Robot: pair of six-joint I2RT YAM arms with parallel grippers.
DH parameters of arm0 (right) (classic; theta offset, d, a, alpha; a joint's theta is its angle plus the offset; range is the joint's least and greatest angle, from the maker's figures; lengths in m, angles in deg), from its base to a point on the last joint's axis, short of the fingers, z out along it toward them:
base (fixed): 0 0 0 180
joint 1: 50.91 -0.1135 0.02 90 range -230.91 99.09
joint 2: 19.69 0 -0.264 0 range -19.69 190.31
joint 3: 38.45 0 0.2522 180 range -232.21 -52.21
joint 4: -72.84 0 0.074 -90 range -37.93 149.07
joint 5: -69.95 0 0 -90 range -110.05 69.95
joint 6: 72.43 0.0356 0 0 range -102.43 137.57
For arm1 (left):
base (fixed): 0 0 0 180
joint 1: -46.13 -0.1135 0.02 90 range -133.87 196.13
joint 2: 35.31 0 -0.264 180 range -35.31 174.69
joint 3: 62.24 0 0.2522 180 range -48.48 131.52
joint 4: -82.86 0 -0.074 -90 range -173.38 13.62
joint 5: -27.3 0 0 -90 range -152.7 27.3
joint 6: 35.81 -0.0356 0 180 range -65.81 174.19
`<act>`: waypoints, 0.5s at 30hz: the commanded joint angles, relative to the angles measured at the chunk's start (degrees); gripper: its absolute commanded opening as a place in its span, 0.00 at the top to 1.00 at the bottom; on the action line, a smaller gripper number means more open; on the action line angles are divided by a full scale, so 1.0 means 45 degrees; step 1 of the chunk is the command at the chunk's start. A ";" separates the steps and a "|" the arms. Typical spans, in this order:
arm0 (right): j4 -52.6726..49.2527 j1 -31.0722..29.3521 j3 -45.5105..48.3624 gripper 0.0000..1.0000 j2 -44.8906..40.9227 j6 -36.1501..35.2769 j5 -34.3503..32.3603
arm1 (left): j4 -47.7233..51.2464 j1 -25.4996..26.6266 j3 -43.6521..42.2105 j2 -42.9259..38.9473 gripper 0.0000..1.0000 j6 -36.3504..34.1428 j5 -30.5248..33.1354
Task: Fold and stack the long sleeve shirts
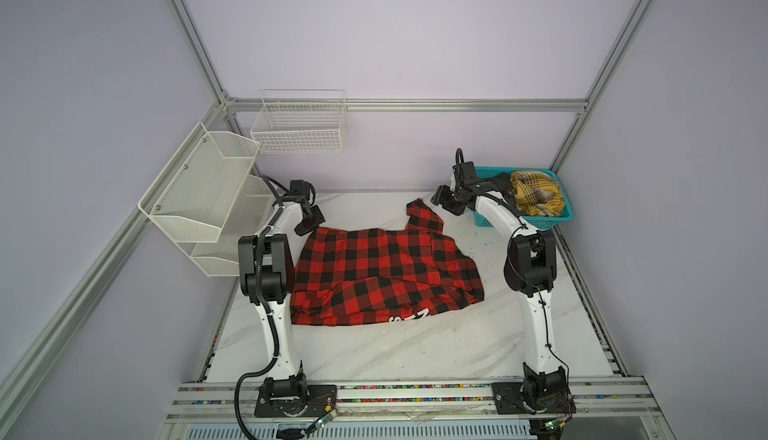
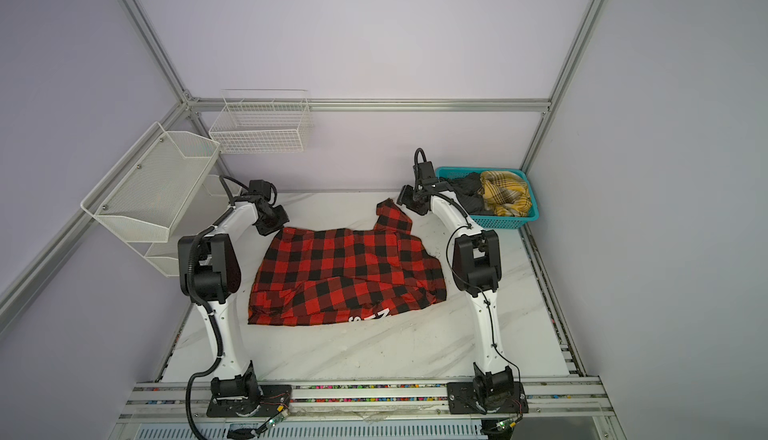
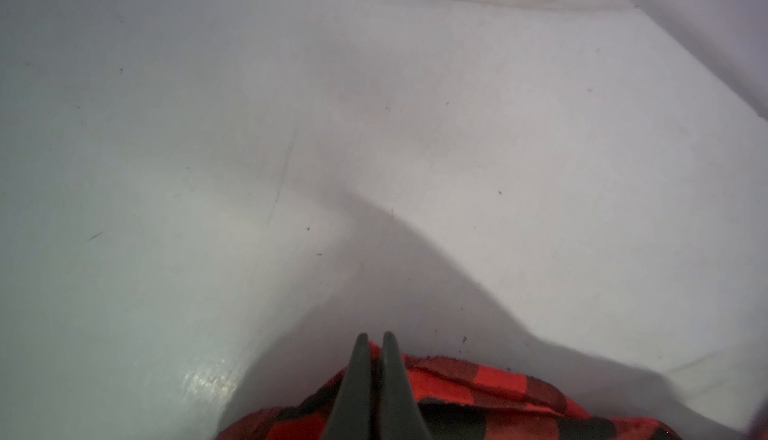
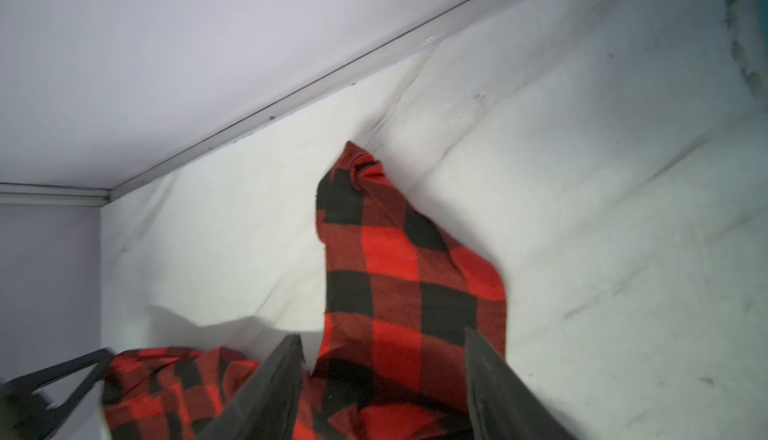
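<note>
Checked shirt [image 1: 386,276] pinched in left hand [image 3: 375,336].

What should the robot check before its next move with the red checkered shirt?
1. Left claw shut on the red checkered shirt: ok.
2. Right claw open: ok.
3. Shirt lying flat: ok, with some creases.
4. Sleeve folded in: not ok, it sticks out at the back.
5. Yellow plaid shirt and dark grey shirt inside the blue basket: ok.
</note>
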 commanded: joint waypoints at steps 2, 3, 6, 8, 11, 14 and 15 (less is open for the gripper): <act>-0.2210 -0.0112 -0.0379 0.38 0.1266 -0.1084 -0.1852 | -0.0443 -0.0050 -0.0617 -0.0647 1.00 0.0125 -0.0421; -0.2157 -0.0132 -0.0307 0.38 0.1359 -0.1274 -0.1943 | -0.0443 -0.0052 -0.0653 -0.0648 1.00 0.0127 -0.0501; -0.2111 -0.0413 -0.0370 0.37 0.1638 -0.1894 -0.1957 | -0.0453 -0.0059 -0.0725 -0.0618 1.00 0.0110 -0.0583; -0.2431 -0.0676 -0.0705 0.36 0.1987 -0.2115 -0.2451 | -0.0444 -0.0053 -0.0755 -0.0550 1.00 0.0087 -0.0583; -0.2983 -0.0977 -0.1351 0.36 0.2725 -0.2283 -0.3224 | -0.0443 -0.0062 -0.0804 -0.0491 1.00 0.0066 -0.0590; -0.3631 -0.1291 -0.2120 0.38 0.3613 -0.2372 -0.4258 | -0.0443 -0.0047 -0.0881 -0.0473 1.00 0.0028 -0.0623; -0.3843 -0.1333 -0.2374 0.41 0.3916 -0.2285 -0.4593 | -0.0443 -0.0046 -0.0893 -0.0460 1.00 -0.0002 -0.0642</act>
